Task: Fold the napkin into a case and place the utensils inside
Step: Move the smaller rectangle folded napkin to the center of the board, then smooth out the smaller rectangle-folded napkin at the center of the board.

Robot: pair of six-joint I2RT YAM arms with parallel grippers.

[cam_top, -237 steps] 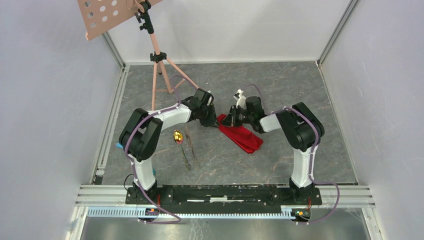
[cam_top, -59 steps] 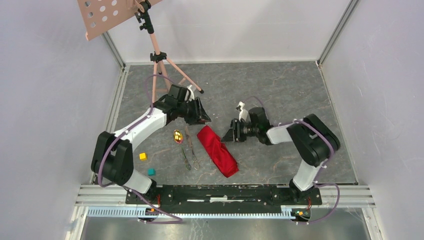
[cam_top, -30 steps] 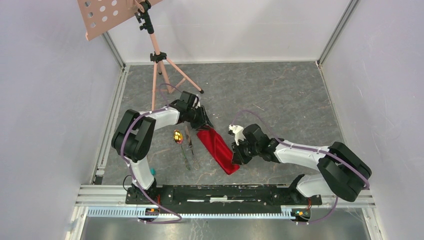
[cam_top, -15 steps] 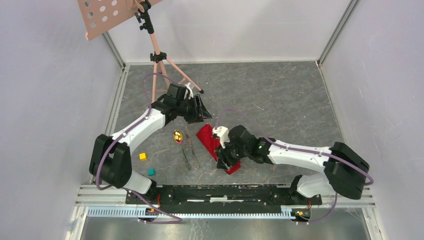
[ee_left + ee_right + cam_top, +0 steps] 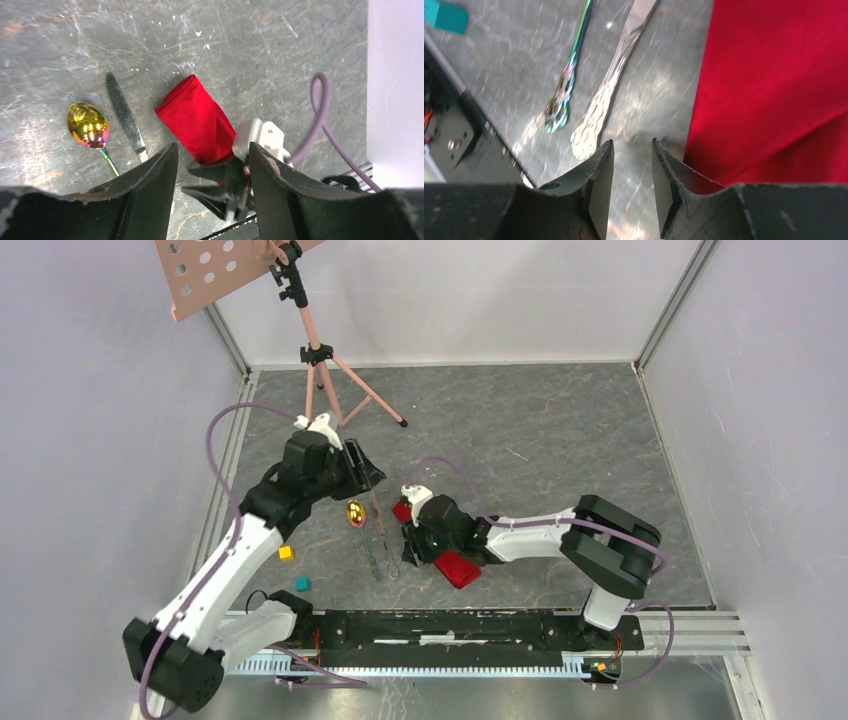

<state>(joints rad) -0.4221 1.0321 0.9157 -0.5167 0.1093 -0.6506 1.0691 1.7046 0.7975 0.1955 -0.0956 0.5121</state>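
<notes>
Grey stone-look tabletop under both arms. My left gripper hangs raised, jaws spread wide and empty. Beneath it the gold spoon and knife lie just left of the folded red napkin. My right gripper sits low at the napkin's edge, jaws narrowly apart

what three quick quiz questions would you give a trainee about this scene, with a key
1. True or false: the left gripper is holding the gold spoon.
2. In the top view, on which side of the red napkin do the utensils lie? A left, B right, C on top of it.
3. How many small coloured blocks lie on the table?
Key: 1 false, the spoon lies on the table; 2 A; 3 two.
</notes>
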